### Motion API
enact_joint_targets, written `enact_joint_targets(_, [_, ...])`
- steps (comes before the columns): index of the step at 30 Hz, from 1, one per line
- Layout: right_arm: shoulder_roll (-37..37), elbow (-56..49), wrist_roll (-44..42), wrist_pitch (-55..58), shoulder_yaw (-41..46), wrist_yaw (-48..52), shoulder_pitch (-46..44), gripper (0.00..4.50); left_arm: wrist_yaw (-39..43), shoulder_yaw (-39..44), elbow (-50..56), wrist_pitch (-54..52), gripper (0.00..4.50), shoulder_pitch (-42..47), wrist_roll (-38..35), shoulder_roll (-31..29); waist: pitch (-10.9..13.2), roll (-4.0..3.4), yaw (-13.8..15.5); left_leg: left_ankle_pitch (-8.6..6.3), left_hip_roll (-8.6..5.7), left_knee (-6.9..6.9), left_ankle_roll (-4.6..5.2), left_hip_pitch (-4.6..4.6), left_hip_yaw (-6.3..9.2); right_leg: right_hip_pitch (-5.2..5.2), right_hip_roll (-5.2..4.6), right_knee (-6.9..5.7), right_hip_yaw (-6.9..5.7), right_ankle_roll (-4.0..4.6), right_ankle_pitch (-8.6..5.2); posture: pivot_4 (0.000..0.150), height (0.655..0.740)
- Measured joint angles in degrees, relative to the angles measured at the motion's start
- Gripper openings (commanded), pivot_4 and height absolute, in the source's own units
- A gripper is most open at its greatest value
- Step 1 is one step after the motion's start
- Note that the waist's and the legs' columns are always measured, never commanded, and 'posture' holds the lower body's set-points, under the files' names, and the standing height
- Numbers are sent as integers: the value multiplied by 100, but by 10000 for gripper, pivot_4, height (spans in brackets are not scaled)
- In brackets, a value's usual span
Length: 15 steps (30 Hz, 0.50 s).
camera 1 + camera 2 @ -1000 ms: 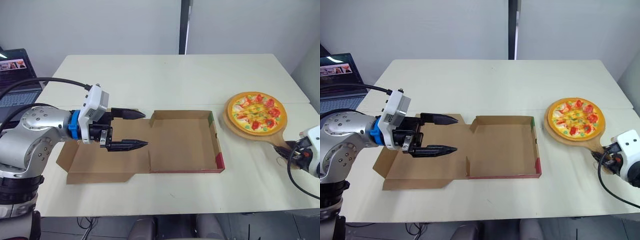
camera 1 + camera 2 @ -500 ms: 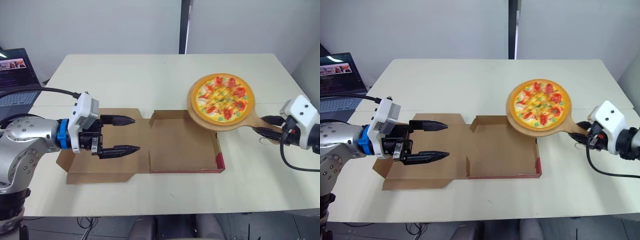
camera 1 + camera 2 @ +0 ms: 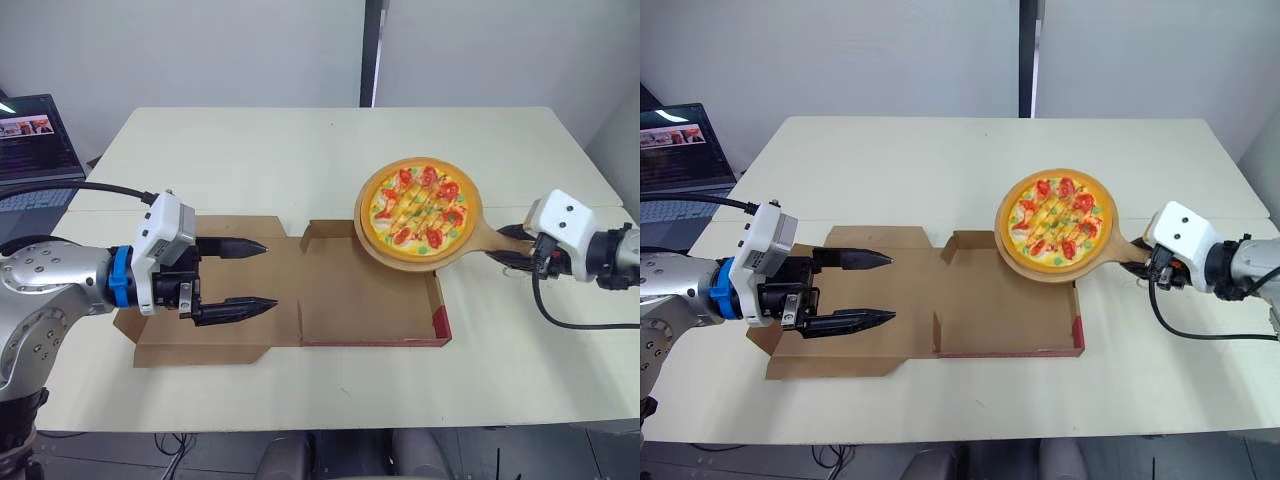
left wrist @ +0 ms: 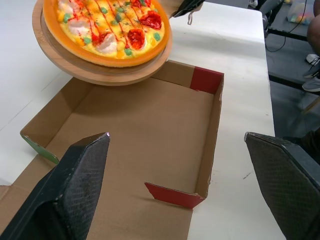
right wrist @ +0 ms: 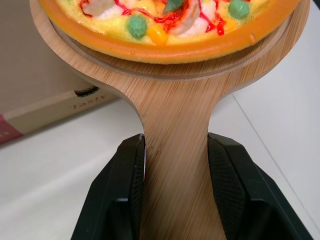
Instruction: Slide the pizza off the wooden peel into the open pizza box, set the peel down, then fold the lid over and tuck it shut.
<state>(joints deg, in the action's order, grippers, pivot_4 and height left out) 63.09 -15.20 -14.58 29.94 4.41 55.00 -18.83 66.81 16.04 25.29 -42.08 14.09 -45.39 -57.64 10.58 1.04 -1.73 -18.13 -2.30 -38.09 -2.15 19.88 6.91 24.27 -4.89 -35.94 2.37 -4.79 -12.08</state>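
A round pizza (image 3: 417, 203) with red and green toppings lies on the wooden peel (image 3: 412, 260). My right gripper (image 5: 176, 142) is shut on the peel's handle (image 3: 495, 237) and holds it in the air. The peel's round end hangs over the far right corner of the open cardboard pizza box (image 3: 350, 290). The box tray has nothing in it, and its lid (image 3: 165, 338) lies flat to the left. Above that lid my left gripper (image 3: 270, 275) is open, holding nothing and pointing toward the tray.
The box sits near the front of a white table (image 3: 300, 150). A laptop (image 3: 30, 140) stands beyond the table's far left corner. Black cables trail from both wrists. Bare tabletop lies behind and to the right of the box.
My right gripper has lifted the peel with the pizza off the table at the right and carried it left over the box corner. My left gripper has drawn back a little to the left.
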Motion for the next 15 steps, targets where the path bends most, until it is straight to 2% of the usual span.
enact_joint_targets(15, [-1,400,510,-527,-131,24,-123,15859,-46,-29,17,0,45000,15,-1,1,0,-1,0,0,0,1,0,0,0,1,0,0,1,1,0,1500,7400])
